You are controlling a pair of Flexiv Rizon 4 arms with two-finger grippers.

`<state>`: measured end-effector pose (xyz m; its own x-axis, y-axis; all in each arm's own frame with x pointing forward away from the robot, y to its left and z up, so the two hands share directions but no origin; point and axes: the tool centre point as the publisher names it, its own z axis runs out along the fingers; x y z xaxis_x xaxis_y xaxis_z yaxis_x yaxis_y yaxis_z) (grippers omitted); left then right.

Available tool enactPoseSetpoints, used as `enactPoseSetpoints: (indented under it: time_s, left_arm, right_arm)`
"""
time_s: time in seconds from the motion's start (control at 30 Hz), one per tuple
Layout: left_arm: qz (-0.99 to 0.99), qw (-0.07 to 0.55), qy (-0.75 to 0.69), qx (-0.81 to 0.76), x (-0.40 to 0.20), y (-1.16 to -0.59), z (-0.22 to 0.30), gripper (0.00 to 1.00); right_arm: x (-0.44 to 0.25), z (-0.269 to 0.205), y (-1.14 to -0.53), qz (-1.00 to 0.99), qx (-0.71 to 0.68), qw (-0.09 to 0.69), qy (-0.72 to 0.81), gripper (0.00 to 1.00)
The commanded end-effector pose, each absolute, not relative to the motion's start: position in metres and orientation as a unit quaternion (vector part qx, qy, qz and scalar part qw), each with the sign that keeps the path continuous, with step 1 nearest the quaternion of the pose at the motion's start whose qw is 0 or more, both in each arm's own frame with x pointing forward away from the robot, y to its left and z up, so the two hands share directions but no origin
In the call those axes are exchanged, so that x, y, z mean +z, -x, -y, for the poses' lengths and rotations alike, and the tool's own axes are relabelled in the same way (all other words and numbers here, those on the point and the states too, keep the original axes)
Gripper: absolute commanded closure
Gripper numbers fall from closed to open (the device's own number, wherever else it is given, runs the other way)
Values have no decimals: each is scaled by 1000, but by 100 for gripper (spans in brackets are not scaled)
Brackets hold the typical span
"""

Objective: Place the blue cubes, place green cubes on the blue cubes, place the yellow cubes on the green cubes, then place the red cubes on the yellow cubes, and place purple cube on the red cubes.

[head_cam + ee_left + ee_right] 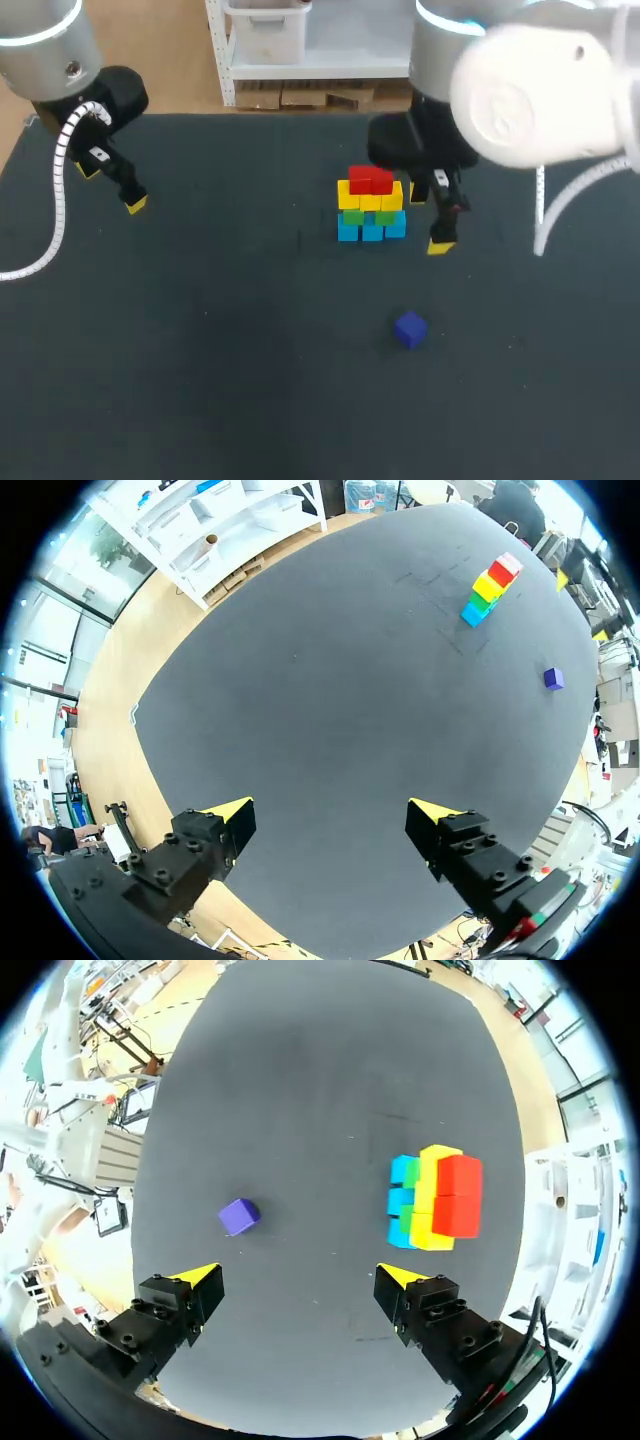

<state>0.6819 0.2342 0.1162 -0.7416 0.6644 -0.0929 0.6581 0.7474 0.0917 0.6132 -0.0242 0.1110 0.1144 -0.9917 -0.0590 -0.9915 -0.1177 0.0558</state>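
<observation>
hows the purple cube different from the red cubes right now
The purple cube lies alone on the table, well apart from the stack, while the red cubes sit on top of the yellow cubes. The purple cube is a single piece; the red cubes are a pair, side by side and touching. Both look like plain cubes of about the same size.

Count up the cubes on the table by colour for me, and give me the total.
Blue cubes: 3
Green cubes: 2 that show
Yellow cubes: 3
Red cubes: 2
Purple cube: 1
Total: 11 in view
</observation>
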Motion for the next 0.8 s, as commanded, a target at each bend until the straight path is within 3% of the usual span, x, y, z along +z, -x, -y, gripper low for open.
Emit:
enactPoseSetpoints:
  time_s: [0.03,0.8]
  left_arm:
    - [-932,59,-355,25,116,-683,-235,0]
    - [-932,59,-355,25,116,-683,-235,0]
  right_arm:
    - [103,24,-598,658,15,-64,-750,0]
    - [54,3,-564,602,46,-70,-794,0]
